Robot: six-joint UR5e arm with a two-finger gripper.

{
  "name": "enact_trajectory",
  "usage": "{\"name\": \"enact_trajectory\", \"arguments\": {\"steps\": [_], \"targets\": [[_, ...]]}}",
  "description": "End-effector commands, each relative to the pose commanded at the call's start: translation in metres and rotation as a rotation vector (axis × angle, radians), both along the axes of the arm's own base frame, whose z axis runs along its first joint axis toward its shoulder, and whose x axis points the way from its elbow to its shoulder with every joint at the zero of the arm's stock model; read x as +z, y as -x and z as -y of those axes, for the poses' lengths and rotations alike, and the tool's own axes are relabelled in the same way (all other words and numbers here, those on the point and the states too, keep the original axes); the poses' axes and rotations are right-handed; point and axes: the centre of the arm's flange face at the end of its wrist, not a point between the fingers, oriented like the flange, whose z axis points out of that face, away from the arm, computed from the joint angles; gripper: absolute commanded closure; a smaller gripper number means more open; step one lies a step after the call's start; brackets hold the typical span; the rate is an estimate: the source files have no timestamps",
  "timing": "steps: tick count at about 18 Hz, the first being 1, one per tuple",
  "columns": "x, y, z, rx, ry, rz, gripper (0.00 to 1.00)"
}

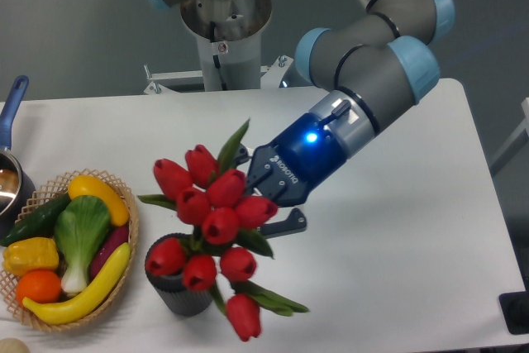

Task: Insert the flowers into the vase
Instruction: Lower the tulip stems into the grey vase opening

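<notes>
My gripper is shut on the stems of the flowers, a bunch of red tulip buds with green leaves. The bunch hangs in the air, buds toward the camera, right over the vase. The vase is a short dark grey ribbed cylinder standing on the white table near the front left. The buds cover its mouth, and only its lower wall shows. I cannot tell whether the stems touch the vase.
A woven basket with a yellow banana, a green leafy vegetable, a cucumber, an orange and a yellow pepper stands left of the vase. A pot with a blue handle sits at the left edge. The robot base stands behind the table.
</notes>
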Motion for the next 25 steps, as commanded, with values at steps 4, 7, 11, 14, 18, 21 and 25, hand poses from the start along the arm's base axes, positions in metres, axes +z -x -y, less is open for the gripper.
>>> {"name": "enact_trajectory", "arguments": {"steps": [4, 7, 11, 14, 18, 21, 25], "targets": [[-0.007, -0.002, -0.017, -0.024, -0.006, -0.007, 1.00], [-0.017, -0.007, -0.024, -0.039, -0.005, -0.007, 1.00], [-0.026, -0.011, -0.025, -0.049, -0.002, 0.013, 1.00], [-0.045, -0.016, -0.024, -0.060, -0.009, 0.002, 1.00], [-0.073, -0.023, -0.017, -0.070, -0.016, -0.016, 1.00], [-0.088, -0.023, -0.012, -0.071, -0.024, -0.031, 1.00], [-0.124, -0.029, 0.003, -0.074, -0.041, -0.055, 0.99]]}}
